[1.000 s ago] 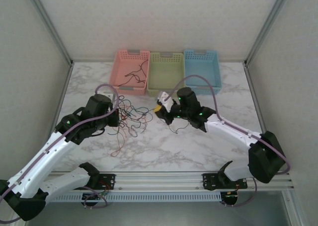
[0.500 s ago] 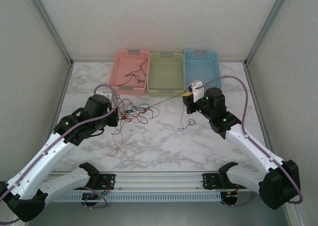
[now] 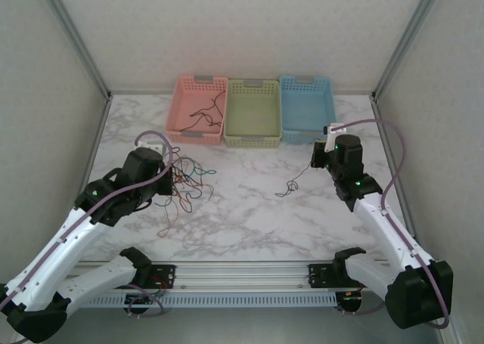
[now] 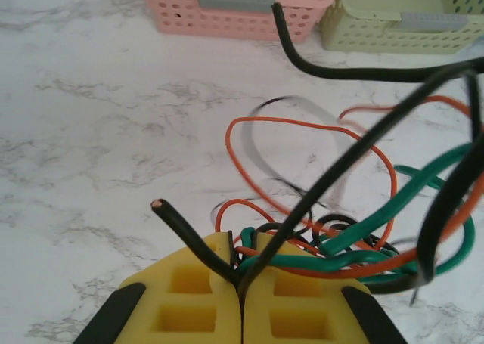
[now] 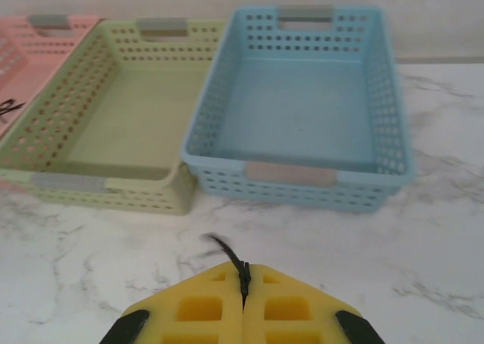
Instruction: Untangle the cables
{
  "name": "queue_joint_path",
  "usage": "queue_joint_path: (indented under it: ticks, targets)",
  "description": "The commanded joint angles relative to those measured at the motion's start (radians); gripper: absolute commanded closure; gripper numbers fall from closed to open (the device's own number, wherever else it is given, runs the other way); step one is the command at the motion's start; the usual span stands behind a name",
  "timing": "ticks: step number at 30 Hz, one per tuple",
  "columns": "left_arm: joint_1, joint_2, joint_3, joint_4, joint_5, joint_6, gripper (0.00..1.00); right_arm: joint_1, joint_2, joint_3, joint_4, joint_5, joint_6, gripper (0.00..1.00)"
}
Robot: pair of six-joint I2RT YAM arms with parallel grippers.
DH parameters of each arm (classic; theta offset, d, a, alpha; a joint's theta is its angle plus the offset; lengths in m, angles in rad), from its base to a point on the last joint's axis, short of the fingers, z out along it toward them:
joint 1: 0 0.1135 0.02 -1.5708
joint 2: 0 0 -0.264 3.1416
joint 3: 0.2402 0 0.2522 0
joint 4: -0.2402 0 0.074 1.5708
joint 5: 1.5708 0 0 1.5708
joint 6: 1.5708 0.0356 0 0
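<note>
The right gripper (image 5: 243, 274) has its yellow jaws pressed together, pinching a thin black cable (image 5: 227, 249) whose short end curls out just ahead of them and to the left. Straight ahead on the marble bench (image 5: 431, 261) sits a blue basket (image 5: 302, 187). A green basket (image 5: 106, 187) touches it ahead-left, and a pink basket (image 5: 15, 45) lies further left.

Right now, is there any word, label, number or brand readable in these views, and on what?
No readable text anywhere.
Grey plates on the pink basket, green basket and blue basket: blank.
Left gripper, shut on the cables, and right gripper, shut on a black cable: yellow pads unmarked.
</note>
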Motion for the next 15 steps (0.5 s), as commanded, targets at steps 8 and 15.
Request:
queue_joint_path:
  ticks: [8, 15]
  targets:
    - [0.007, -0.008, -0.001, -0.007, -0.012, -0.004, 1.00, -0.015, 0.015, 0.019, 0.005, -0.223, 0.052, 1.00]
    - [0.007, 0.006, -0.002, 0.001, 0.003, -0.007, 1.00, -0.014, 0.137, 0.113, -0.239, -0.169, 0.111, 1.00]
